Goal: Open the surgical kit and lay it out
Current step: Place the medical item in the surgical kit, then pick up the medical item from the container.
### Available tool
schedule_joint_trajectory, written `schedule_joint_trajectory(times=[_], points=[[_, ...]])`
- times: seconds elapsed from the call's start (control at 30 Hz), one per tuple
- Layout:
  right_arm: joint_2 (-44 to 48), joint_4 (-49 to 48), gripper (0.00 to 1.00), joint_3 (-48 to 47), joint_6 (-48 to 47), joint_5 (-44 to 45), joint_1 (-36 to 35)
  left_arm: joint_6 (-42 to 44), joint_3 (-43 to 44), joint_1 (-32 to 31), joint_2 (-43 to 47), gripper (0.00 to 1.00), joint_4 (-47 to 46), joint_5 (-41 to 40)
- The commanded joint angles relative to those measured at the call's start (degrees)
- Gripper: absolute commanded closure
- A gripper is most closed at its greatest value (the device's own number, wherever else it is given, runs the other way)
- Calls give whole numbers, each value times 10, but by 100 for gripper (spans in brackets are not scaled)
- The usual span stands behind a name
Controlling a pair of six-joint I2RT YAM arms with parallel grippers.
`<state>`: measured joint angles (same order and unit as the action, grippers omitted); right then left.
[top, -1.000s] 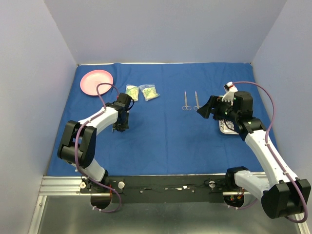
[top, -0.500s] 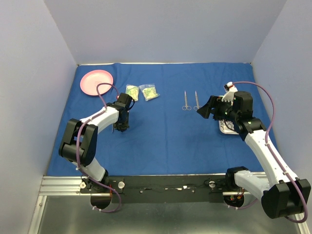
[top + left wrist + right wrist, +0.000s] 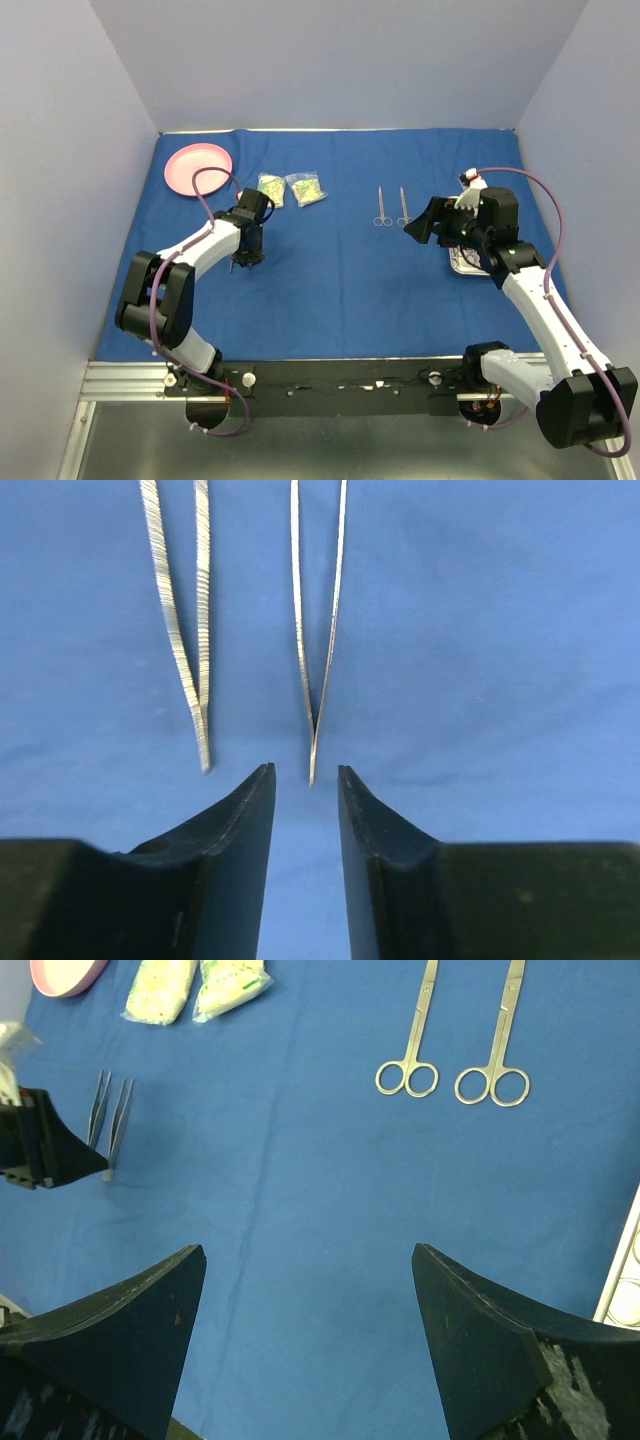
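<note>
Left gripper (image 3: 303, 776) is seen low over the large royal-blue cloth wrap (image 3: 340, 275), its two dark fingers parted by a narrow gap with nothing pinched between them. Directly ahead of that gap, apparently just clear of the fingertips, the joined back end of one thin silver tweezers (image 3: 314, 738) is found lying flat on the cloth. Its long axis runs straight away from the gripper, in line with the fingers. A second thin silver tweezers (image 3: 202, 725) is laid just beside it on the left, nearly parallel. Any coming move on these is judged to fall to the left arm, which is much the nearer. On the other side, the small rectangular steel tray (image 3: 622, 1285) is largely hidden under the right arm, and what it holds cannot be made out. The right gripper (image 3: 308, 1252) is held above the cloth beside it, spread wide and holding nothing. Farther out, two thin silver scissor-like forceps (image 3: 382, 207) are laid side by side, rings toward the arms, nearer the right arm. Beyond the left gripper, two small clear yellow-green packets (image 3: 288, 188) are set together, and farthest off a round pink dish (image 3: 197, 168) is seen with nothing visible in it.
</note>
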<state>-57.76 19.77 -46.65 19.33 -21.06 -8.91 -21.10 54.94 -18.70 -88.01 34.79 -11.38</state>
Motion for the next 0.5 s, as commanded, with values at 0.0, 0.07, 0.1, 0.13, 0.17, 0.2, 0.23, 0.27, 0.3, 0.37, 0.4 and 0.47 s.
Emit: schedule_joint_trajectory(times=[0.0,0.07,0.1,0.13,0.17,0.2,0.23,0.27,0.3,0.37,0.4,0.47], points=[[2,28,8,-18,-18,30,-2,-15,32,6,109,47,13,-39],[2,38,8,-23,-14,54,-2,-15,31,8,140,41,7,-47],[1,47,8,-29,-14,65,-1,-15,27,10,171,36,5,-51],[0,52,8,-33,-14,87,-2,-15,25,12,186,33,3,-59],[-1,56,8,-36,-14,101,-2,-15,22,13,201,30,-4,-64],[-4,68,8,-46,-15,112,-1,-13,13,14,231,25,-9,-66],[-6,76,8,-50,-14,137,-1,-10,7,16,245,25,-13,-72],[-13,83,6,-55,-13,152,-1,-9,1,16,261,21,-25,-75],[-17,99,1,-62,-10,167,-1,-7,-14,17,289,17,-31,-80],[-27,111,0,-77,-10,207,-1,3,-36,17,322,13,-60,-93],[-31,124,0,-84,-8,231,-1,6,-64,18,357,7,-75,-99],[-39,134,0,-96,-4,282,-1,23,-97,18,394,1,-123,-111]])
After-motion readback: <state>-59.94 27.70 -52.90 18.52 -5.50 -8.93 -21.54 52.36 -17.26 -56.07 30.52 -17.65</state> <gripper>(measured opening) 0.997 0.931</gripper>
